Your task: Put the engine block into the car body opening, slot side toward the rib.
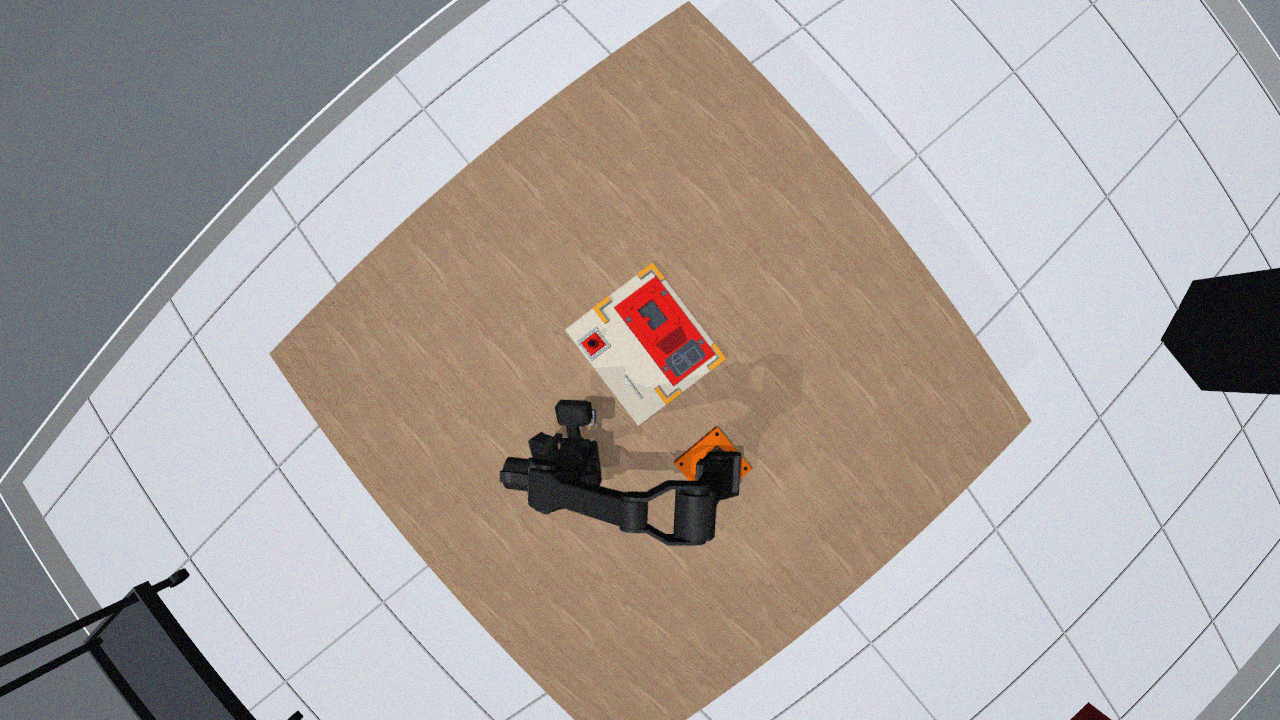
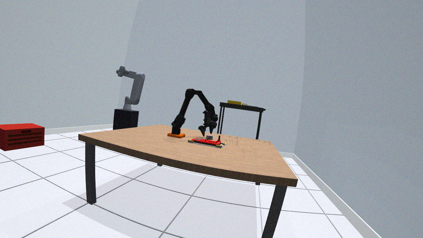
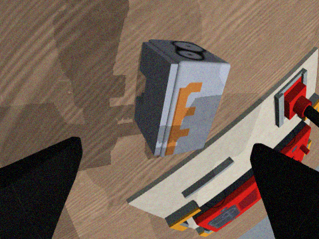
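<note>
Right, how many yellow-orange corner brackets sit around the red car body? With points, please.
4. In the top view, the top bracket [image 1: 652,267] [image 2: 218,144] [image 3: 310,144], left bracket [image 1: 600,310] [image 2: 224,143] [image 3: 315,99], right bracket [image 1: 718,360] [image 2: 190,141] [image 3: 205,234] and bottom bracket [image 1: 667,394] [image 3: 183,219] mark the corners of the red car body [image 1: 669,327] [image 2: 204,141] [image 3: 240,200]; none is hidden there.
</note>
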`<state>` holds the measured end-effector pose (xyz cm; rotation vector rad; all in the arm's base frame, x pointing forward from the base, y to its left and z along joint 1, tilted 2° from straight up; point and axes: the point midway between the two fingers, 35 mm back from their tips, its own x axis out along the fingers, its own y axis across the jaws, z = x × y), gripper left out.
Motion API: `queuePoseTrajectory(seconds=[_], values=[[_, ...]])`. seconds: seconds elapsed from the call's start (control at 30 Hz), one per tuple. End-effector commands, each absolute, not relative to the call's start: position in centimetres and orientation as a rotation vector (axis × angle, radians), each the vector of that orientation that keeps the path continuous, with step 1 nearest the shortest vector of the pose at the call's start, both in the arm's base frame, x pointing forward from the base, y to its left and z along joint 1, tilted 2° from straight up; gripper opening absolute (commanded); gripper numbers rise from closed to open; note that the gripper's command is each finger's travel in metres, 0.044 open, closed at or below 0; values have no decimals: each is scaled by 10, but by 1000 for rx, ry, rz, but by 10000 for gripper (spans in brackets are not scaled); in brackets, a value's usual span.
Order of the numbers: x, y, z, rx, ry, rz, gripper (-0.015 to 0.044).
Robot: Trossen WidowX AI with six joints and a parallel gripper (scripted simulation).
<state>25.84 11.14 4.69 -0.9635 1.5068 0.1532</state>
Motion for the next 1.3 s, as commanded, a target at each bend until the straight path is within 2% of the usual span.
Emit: queuePoseTrajectory(seconds=[0.0, 0.63, 1.27], values=[[260, 112, 51, -1021, 1510, 285, 440], [265, 112, 61, -1325, 1401, 927, 440], [271, 113, 77, -1617, 998, 1510, 440]])
